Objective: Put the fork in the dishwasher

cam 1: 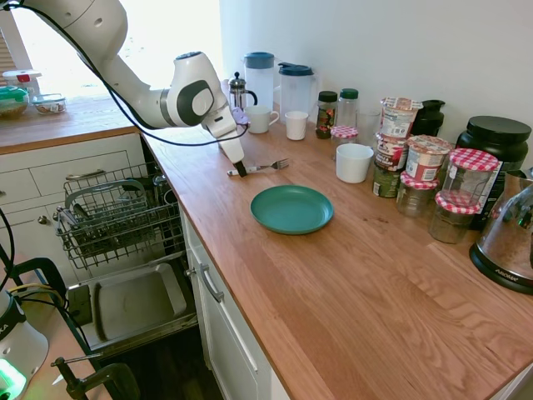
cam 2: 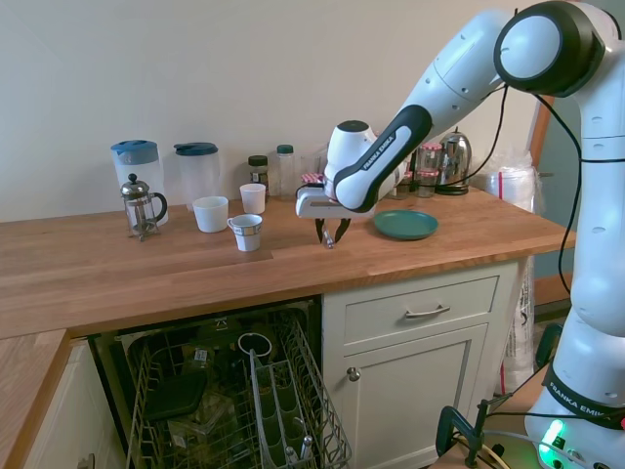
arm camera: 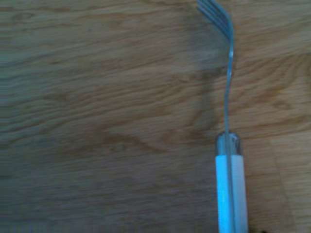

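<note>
Grasp step in hand: end effector (cam 1: 241, 169) raised above the whitish handle end of the fork (cam 1: 265, 166), which lies flat on the wooden surface (cam 1: 350, 275) towards its back edge, tines pointing away from the arm, just behind the teal plate (cam 1: 291, 208). Fingers above the handle, open, fork not yet lifted. Next, by judgement: descend, close on the handle, raise clear of the surface, carry past the front edge, then lower into the wire rack (cam 2: 234, 410) of the open dishwasher (cam 1: 125, 250) below.
</note>
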You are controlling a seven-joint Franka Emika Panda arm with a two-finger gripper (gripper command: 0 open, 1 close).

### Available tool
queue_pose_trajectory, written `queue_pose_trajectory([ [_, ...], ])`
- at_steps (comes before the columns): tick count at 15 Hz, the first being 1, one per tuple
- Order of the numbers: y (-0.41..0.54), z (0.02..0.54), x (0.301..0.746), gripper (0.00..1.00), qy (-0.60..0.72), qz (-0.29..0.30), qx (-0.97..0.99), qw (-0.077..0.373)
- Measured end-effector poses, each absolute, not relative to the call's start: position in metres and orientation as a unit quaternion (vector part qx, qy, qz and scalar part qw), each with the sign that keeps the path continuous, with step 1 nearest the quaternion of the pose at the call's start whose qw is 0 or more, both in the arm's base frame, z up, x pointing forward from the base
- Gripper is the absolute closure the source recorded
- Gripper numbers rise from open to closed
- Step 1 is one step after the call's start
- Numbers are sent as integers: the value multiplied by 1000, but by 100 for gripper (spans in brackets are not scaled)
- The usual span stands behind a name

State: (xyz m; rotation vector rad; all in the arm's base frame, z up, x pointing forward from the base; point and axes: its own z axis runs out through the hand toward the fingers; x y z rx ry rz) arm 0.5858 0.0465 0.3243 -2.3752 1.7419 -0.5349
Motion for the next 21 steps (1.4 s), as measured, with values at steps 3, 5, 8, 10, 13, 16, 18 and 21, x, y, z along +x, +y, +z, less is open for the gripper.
queue_pose_trajectory([
  [3, 46, 324, 585, 100, 581, -177, -791, 74],
  [5, 46, 324, 585, 100, 581, -176, -791, 74],
  [8, 49, 326, 585, 100, 577, -172, -795, 74],
  [10, 56, 328, 581, 100, 570, -160, -803, 68],
  [13, 74, 342, 567, 100, 551, -144, -819, 70],
  [16, 86, 371, 539, 100, 532, -135, -833, 72],
  [18, 98, 389, 516, 100, 512, -121, -848, 68],
  [21, 118, 411, 483, 100, 474, -95, -874, 55],
])
